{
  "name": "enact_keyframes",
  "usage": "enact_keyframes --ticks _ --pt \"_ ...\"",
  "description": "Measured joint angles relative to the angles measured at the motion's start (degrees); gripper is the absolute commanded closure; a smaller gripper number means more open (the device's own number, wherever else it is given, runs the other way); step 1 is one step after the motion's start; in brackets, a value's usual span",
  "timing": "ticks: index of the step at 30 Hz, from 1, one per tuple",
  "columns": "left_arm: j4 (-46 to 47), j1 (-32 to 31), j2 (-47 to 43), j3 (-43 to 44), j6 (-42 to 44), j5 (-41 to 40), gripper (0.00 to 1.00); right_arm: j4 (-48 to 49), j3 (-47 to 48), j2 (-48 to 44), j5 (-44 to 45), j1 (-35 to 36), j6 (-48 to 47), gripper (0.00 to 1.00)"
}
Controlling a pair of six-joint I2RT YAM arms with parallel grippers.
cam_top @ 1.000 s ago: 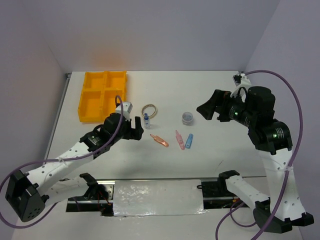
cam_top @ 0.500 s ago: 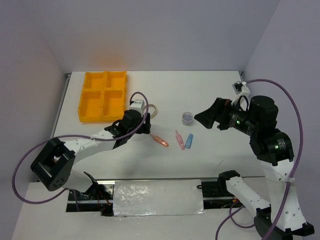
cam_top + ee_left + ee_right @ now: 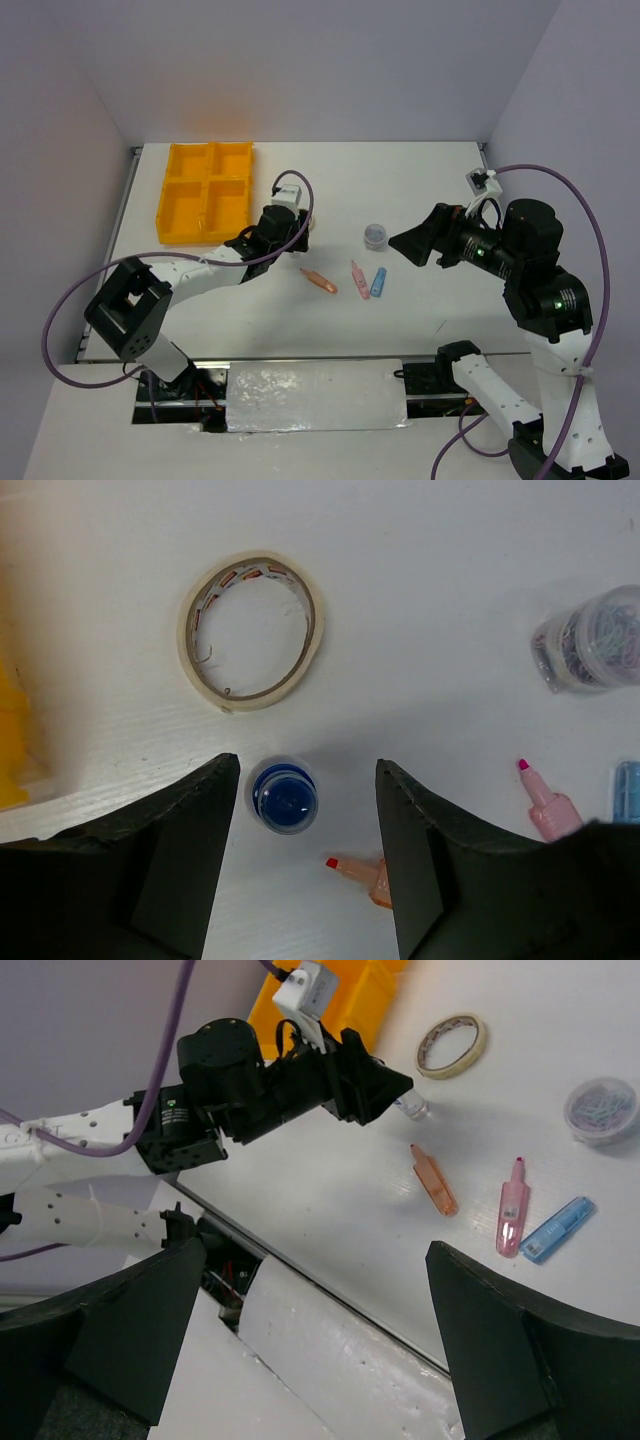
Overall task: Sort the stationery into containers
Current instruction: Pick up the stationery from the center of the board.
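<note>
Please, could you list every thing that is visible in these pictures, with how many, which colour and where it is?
orange-yellow four-compartment plastic tray: one, far left of table.
tan tape ring: one, flat, right of tray.
small clear blue-capped bottle: one, upright, beside ring.
round clear jar of coloured paper clips: one, centre.
salmon-pink tapered plastic piece: one, near side of bottle.
pink tapered plastic piece: one, near side of jar.
blue plastic piece: one, beside the pink piece.
white table: one.
left arm: one, black-white, jaws open astride bottle, not touching.
right arm: one, jaws open, right of jar.
</note>
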Motion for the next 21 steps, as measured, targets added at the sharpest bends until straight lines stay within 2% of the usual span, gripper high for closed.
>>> enact_keyframes --ticks 4,7,10,13,16,19,21 --pt "-0.70 0.00 1.07 0.02 0.00 -0.17 0.31 0.00 0.00 0.00 -0.48 0.00 0.02 0.00" --pt "-0.37 0.00 1.07 0.02 -0.04 -0.66 0.39 -0.04 0.04 0.00 -0.72 0.00 0.00 0.00" --pt "-0.55 0.00 1.09 0.04 0.04 -0.96 0.38 -0.11 0.09 0.07 -0.85 0.00 0.00 0.00" --pt "-0.59 0.00 1.57 0.37 0.04 -1.11 0.43 -0.26 0.09 0.24 -0.94 0.02 0.00 0.00" --pt "-0.57 0.00 2.56 0.50 -0.07 -1.33 0.56 -0.37 0.09 0.46 -1.36 0.02 0.00 0.00" --pt "-0.33 0.00 2.80 0.55 0.04 -1.84 0.75 -0.37 0.09 0.57 -1.51 0.02 0.00 0.00" --pt "-0.46 0.00 2.80 0.70 0.00 -2.05 0.80 -0.37 0.09 0.59 -1.51 0.02 0.00 0.00"
